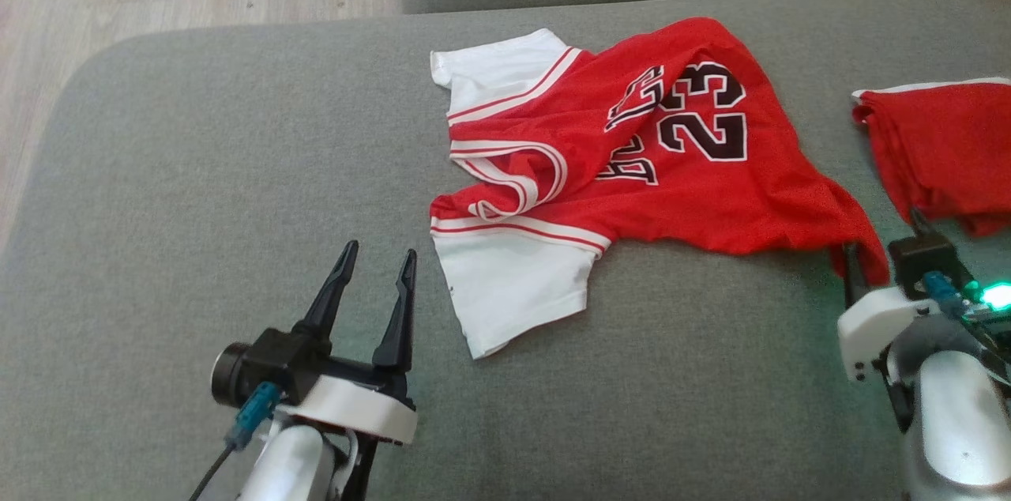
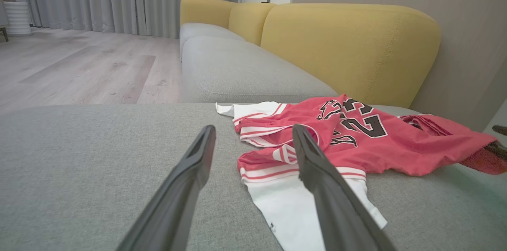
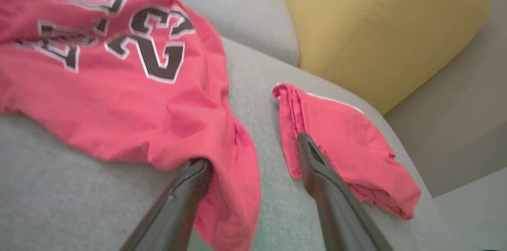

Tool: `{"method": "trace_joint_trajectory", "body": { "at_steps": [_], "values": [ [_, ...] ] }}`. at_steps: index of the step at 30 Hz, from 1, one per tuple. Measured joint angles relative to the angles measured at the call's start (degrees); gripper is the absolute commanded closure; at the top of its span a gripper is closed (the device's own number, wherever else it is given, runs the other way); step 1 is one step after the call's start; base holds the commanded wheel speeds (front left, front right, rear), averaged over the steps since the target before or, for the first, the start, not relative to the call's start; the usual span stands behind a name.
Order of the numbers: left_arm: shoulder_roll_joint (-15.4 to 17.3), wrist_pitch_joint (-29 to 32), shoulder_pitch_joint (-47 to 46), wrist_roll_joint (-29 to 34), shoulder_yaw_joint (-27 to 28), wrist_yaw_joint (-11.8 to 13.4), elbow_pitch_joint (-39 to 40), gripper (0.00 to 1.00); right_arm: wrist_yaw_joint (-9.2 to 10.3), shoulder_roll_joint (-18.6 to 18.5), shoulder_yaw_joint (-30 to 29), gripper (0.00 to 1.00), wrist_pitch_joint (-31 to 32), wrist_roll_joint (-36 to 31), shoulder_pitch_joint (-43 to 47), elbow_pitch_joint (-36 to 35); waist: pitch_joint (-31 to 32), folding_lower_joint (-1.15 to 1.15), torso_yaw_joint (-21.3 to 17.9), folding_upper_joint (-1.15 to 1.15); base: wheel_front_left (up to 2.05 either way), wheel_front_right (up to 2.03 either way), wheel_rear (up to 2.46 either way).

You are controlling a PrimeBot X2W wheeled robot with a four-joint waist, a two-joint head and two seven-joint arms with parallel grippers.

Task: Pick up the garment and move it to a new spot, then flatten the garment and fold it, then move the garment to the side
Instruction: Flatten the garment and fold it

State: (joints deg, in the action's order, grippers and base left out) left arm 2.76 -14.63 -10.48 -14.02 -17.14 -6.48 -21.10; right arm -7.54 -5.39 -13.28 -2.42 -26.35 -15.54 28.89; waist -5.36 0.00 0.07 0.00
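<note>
Red jersey down on the seat, flattening not yet begun

Red-and-white jersey [image 1: 632, 161], number 23 uppermost, is found lying on the grey sofa seat [image 1: 197, 169], crumpled rather than spread. It lies ahead of the left gripper [image 1: 381, 250] and off to that gripper's right side. In the left wrist view the nearest white sleeve [image 2: 277, 203] is seen just beyond its right finger. The left gripper hovers low over bare upholstery with its fingers spread wide and nothing between them.

The right gripper [image 3: 250, 149] is placed at the jersey's hem corner. Its fingers are seen parted. The red corner is draped against the left one and hangs into the gap, but no clamp on the cloth is made out. Whether the cloth touches that finger or merely hides its tip cannot be told, the view being blurred.

A second red garment [image 1: 940, 153], already folded, lies just beyond the right gripper's other finger, apart from the jersey.

Progress, as judged:
- Done: relocation appears complete, the jersey resting free on the seat.
- Left: flattening (neckline bunched, one sleeve tucked, body rucked diagonally).
- Left: folding, then shifting aside, probably toward the folded piece.
- Roughly a third is reckoned complete.
</note>
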Motion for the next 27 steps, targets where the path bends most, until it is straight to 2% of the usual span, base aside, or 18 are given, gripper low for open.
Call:
{"method": "trace_joint_trajectory", "body": {
  "at_steps": [4, 9, 14, 19, 27],
  "values": [
    [0.00, 0.00, 0.02, 0.46, 0.23, 0.00, 0.02, 0.00, 0.00, 1.74, 0.38, 0.00, -3.45, 5.08, 0.81, -4.02, 0.42, 0.00, -0.86, 0.00, 0.00, 0.00, 0.00],
    [0.00, 0.00, 0.04, 0.47, 0.27, -0.01, 0.31, 0.00, 0.00, 2.67, 2.01, 0.00, -9.62, 16.07, 3.54, -9.05, 0.68, 0.00, -2.02, 0.00, 0.00, 0.00, 0.00],
    [0.00, 0.00, 0.02, 0.43, -0.19, -0.01, 0.54, 0.00, 0.00, 2.71, 2.16, 0.00, -11.36, 26.06, 5.46, -11.92, 0.08, 0.00, -2.65, 0.00, 0.00, 0.00, 0.00],
    [0.01, 0.05, -0.63, 0.34, -3.07, -0.05, -1.66, 0.00, 0.00, 2.72, 2.12, 0.00, -11.79, 28.39, 5.76, -12.89, -1.25, 0.00, -3.15, 0.00, 0.00, 0.00, 0.00],
    [-0.03, 8.46, -5.53, -4.70, -9.06, 0.19, -11.31, 0.00, 0.00, 2.76, 3.90, 0.00, -11.89, 29.47, 5.56, -13.54, -3.76, 0.01, -4.44, 0.00, 0.00, 0.00, 0.00]
  ]
}}
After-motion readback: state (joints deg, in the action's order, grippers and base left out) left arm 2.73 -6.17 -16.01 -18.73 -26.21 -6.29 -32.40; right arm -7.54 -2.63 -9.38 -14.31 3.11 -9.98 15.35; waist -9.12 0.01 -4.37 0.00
